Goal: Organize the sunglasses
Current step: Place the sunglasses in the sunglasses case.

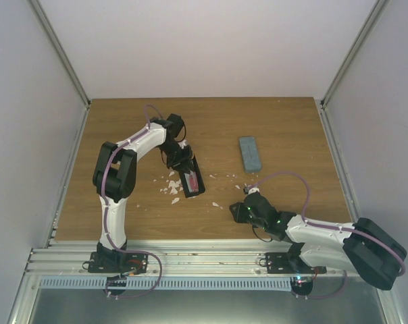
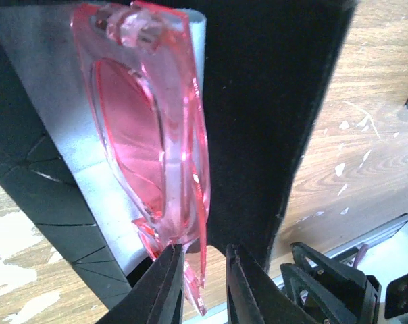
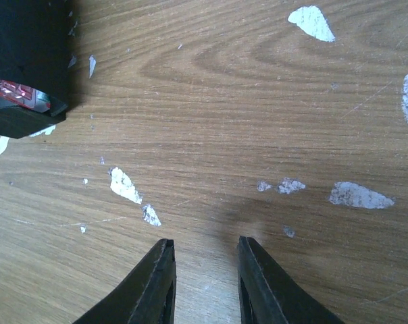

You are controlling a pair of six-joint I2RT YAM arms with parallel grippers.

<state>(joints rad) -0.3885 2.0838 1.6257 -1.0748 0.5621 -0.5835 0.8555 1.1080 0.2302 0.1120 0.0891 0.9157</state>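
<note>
From my seat I see that the sunglasses (image 2: 157,135) are a clear pink plastic pair with pink lenses. They lie in an open black case (image 2: 271,101) on its pale grey lining. In the left wrist view their long axis runs from the top of the frame to the bottom. The hinge end is at the top edge and the other end points down toward the left claw (image 2: 202,251).

That lower end sits between the two fingers, close against the left-hand one, with a thin gap showing on the right-hand side. The fingers stand close together around it. I cannot tell whether they are pinching the frame or only bracketing it.

In the overhead view the case rests on the counter (image 3: 258,135) left of centre. Its length runs steeply from upper left to lower right, and the pink shows inside it. A grey-blue case (image 1: 250,154) lies shut to the right of centre, well apart from the black one.

The right claw (image 3: 205,243) hovers low over bare wood. Its fingers are parted and hold nothing. White chips (image 3: 125,184) are scattered across the wood ahead of it. A corner of the black case, with a sliver of pink in it, shows at the upper left of the right wrist view.
</note>
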